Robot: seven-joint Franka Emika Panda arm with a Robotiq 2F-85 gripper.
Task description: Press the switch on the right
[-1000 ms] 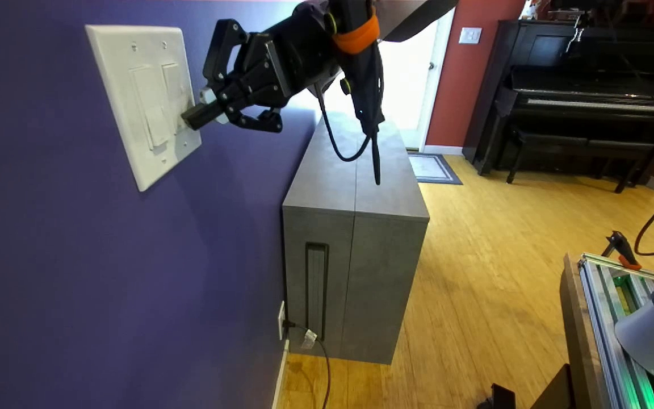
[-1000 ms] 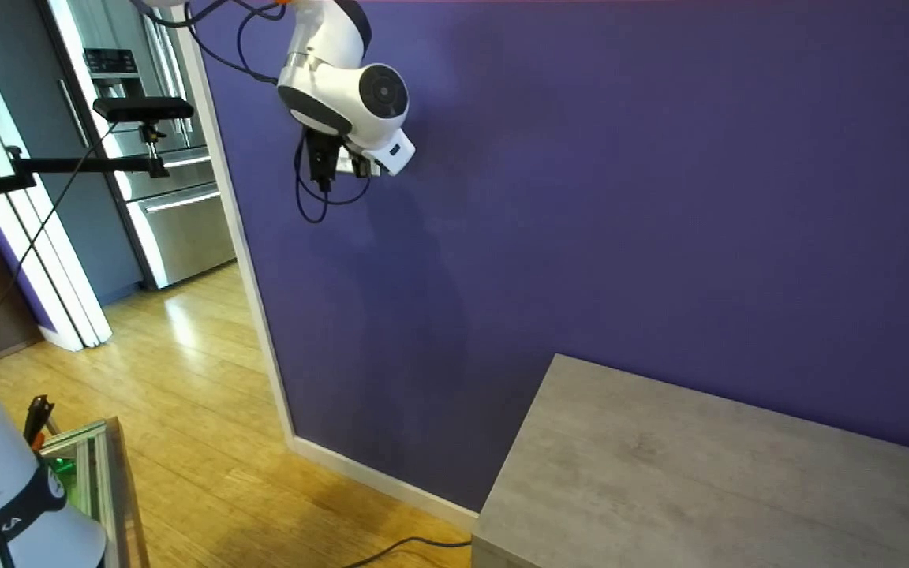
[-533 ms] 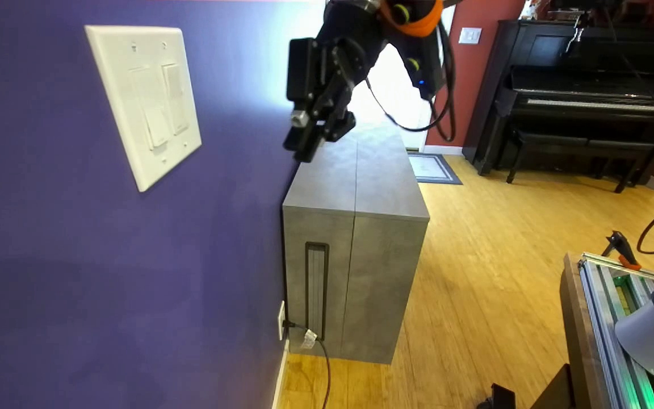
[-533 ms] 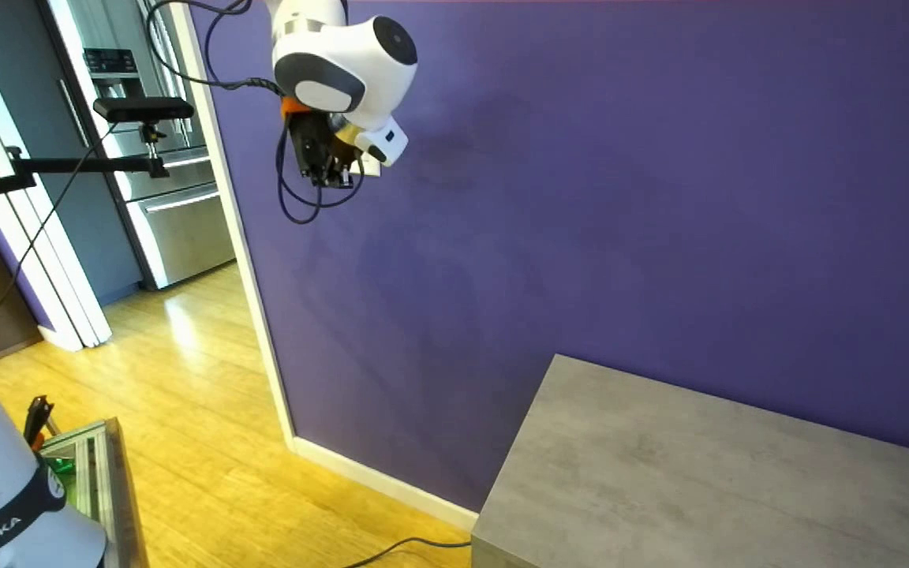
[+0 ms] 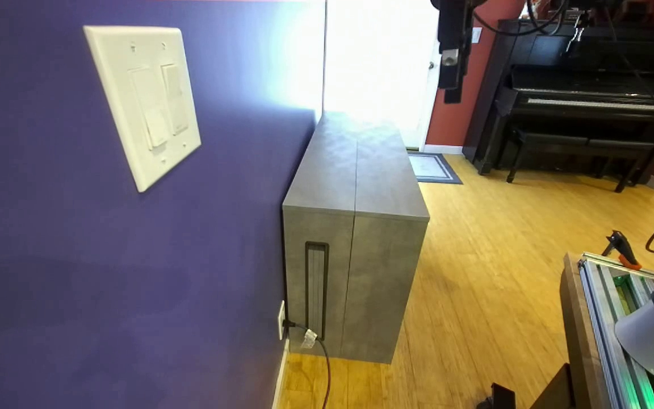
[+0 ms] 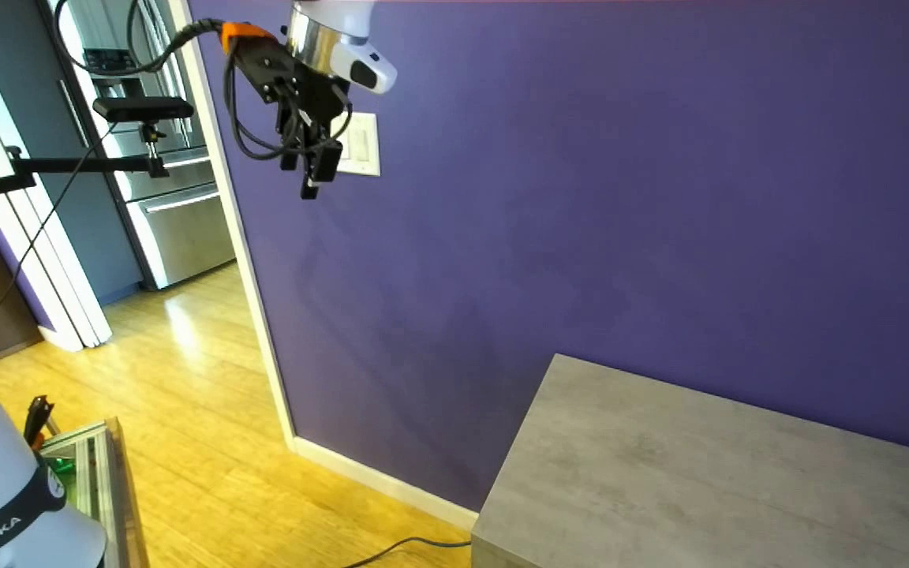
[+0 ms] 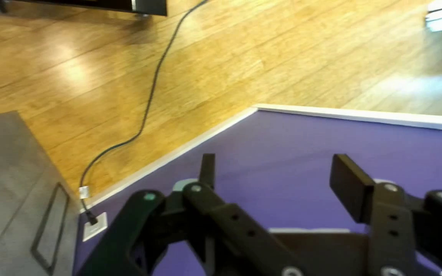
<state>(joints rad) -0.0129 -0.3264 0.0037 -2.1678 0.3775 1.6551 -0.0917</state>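
Note:
The switch [image 5: 175,97] is the right-hand, farther cream paddle in a double wall plate [image 5: 148,170] on the purple wall. Its upper part appears to stand out; on the identical left paddle [image 5: 155,128] the lower part does. In an exterior view my gripper covers the left part of the plate [image 6: 372,166], while the switch [image 6: 360,146] shows beside it. Off the wall, my gripper [image 7: 274,165] stands open, with nothing between its fingers. Only one dark finger [image 5: 451,76] hangs into the top of an exterior view, far from the plate. The wrist view looks down the wall.
A grey cabinet [image 5: 355,170] stands against the wall, below the plate's height. Beside it, an outlet [image 7: 95,227] holds a black cord [image 7: 154,84] that runs over the floor. A camera on a bracket [image 6: 143,109] juts in near the doorway. The robot base [image 5: 653,335] is opposite.
One second ago my shut gripper had its tips at the right-hand paddle. Since then it has drawn back from the wall, turned downward and spread its fingers. The paddle is uncovered now.

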